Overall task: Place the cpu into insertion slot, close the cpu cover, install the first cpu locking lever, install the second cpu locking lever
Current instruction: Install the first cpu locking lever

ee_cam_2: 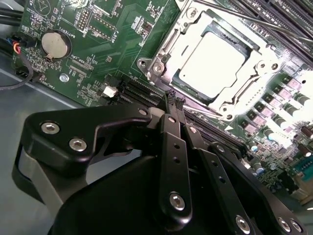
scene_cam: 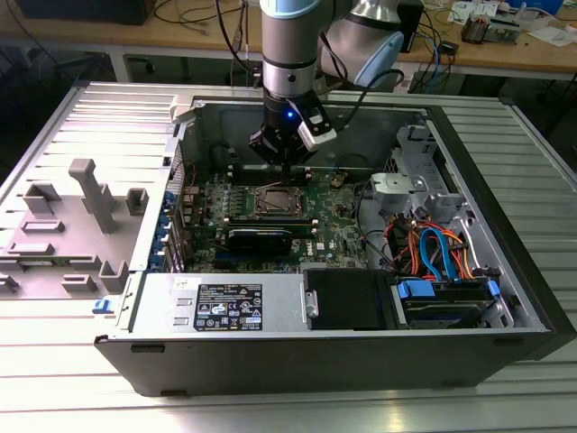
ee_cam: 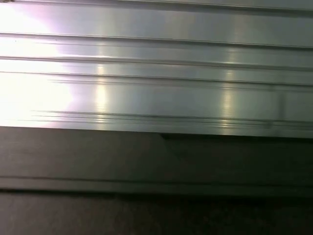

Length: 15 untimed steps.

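The cpu (ee_cam_2: 211,59), a pale square chip, lies inside the insertion slot (ee_cam_2: 166,49) on the green motherboard. The cpu cover (ee_cam_2: 254,81), a silver frame plate, lies flat around the chip. A thin wire lever (ee_cam_2: 244,19) runs along the far side of the socket. My gripper (ee_cam_2: 173,99) hovers beside the socket's near edge, its black fingers (ee_cam_2: 168,122) pressed together with nothing between them. In the exterior view the gripper (scene_cam: 283,161) hangs just behind the socket (scene_cam: 275,200), inside the open computer case.
A coin battery (ee_cam_2: 55,43) sits on the board away from the socket. Black memory slots (scene_cam: 260,238) lie in front of it. Cables and a drive cage (scene_cam: 433,244) fill the case at the exterior view's right. A grey fixture (scene_cam: 90,194) stands on the ribbed table (ee_cam: 156,73).
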Motion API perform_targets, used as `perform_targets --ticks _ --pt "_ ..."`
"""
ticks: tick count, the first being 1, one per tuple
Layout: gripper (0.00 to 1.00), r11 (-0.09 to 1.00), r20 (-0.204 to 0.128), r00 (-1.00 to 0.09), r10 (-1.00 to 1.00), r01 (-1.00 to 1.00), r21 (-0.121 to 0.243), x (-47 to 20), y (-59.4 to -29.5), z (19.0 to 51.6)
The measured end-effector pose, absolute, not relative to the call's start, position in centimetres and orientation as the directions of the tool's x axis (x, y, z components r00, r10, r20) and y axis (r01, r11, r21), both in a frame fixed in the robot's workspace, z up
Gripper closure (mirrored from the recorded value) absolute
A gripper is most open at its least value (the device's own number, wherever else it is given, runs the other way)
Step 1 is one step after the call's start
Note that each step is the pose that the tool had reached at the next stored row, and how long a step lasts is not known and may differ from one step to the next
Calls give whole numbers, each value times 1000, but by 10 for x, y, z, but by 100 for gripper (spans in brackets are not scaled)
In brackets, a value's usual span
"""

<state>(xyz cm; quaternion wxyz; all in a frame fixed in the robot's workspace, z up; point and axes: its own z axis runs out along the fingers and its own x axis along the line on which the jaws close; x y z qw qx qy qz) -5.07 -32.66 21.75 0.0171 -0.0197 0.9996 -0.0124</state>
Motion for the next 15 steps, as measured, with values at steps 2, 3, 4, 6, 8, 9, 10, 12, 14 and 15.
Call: perform_targets --ticks 2,3,4,6,8,9,10,12,14,15 --pt "89 999 -34 -999 -40 -39 -26 -50 -327 216" --pt "89 999 -34 -999 -40 -39 -26 -50 -327 216" --pt "89 999 -34 -999 -40 -39 -27 -50 -327 215" --pt "89 999 -34 -999 -40 -39 -28 -50 -327 213" --pt "89 999 -33 -999 -40 -39 -28 -50 -327 212" --pt "89 999 -34 -999 -40 -39 -29 -50 -327 211" --pt "89 999 -33 -999 -40 -39 -29 -50 -327 210" --pt "89 999 -33 -999 -40 -39 -29 -50 -327 209" --pt "89 999 -33 -999 -40 -39 -29 -50 -327 208" --pt "89 999 -32 -999 -38 -37 -29 -49 -327 208"
